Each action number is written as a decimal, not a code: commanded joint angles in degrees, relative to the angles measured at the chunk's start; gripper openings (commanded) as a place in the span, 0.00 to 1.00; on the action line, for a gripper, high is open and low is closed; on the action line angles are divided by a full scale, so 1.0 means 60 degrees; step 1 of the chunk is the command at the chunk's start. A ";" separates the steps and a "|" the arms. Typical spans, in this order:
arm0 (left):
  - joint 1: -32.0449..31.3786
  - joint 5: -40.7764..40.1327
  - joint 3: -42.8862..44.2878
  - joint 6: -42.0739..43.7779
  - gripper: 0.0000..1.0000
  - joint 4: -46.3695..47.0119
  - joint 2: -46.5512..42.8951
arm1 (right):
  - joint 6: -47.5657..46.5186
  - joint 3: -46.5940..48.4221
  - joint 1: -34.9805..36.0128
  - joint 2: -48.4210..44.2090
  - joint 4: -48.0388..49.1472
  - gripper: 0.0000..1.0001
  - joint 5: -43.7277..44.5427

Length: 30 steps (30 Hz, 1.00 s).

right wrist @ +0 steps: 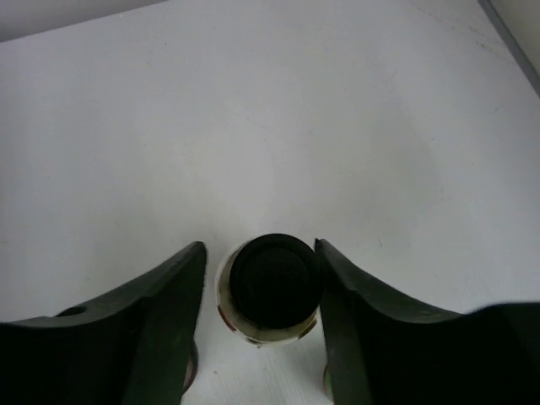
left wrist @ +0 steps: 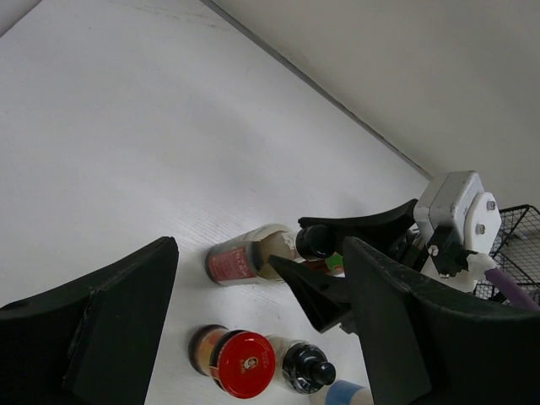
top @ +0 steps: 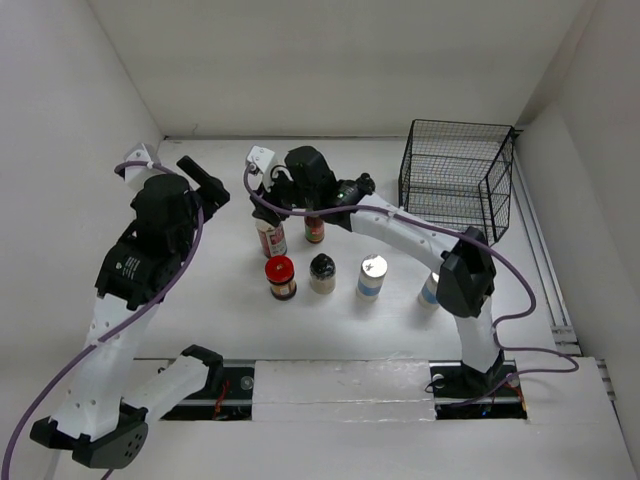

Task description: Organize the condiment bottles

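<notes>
The cream black-capped bottle [top: 270,238] [left wrist: 245,257] stands at the back middle of the table, with a sauce bottle [top: 314,228] just to its right. My right gripper [top: 274,203] [right wrist: 260,253] is open, its fingers straddling the black cap [right wrist: 277,280]. The right finger touches the cap; a narrow gap shows at the left finger. In the row in front stand the red-lidded jar [top: 281,277] [left wrist: 245,363], the black-capped jar [top: 322,272] [left wrist: 308,368] and a silver-topped shaker [top: 372,275]. A second shaker [top: 430,290] is partly hidden behind my right arm. My left gripper [top: 207,187] [left wrist: 261,278] hangs open and empty, up at the left.
A black wire basket [top: 460,125] stands at the back right against the wall. White walls close in the table at the back and on both sides. My right forearm [top: 400,230] stretches across above the right half of the front row.
</notes>
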 commanded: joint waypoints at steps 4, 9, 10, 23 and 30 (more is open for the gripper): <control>0.0048 0.0041 0.0075 0.0139 0.73 0.0362 0.0034 | 0.0321 -0.0024 0.0014 0.0247 0.1571 0.33 -0.0270; 0.0048 -0.0149 0.0075 0.0139 0.73 0.0362 0.0034 | 0.0321 -0.0024 -0.0074 -0.0059 0.1571 0.06 -0.0166; 0.0048 -0.0150 0.0162 0.0139 0.73 0.0362 0.0034 | 0.0437 -0.0024 -0.0074 -0.0191 0.1687 0.05 -0.0268; 0.0048 -0.0238 0.0250 0.0315 0.72 0.0537 0.0296 | 0.2662 0.3811 -0.1947 -0.1379 0.2274 0.00 -0.0839; 0.0048 -0.0530 0.0338 0.0592 0.72 0.0625 0.0385 | 0.2928 0.4224 -0.3720 -0.1744 0.2274 0.00 -0.0329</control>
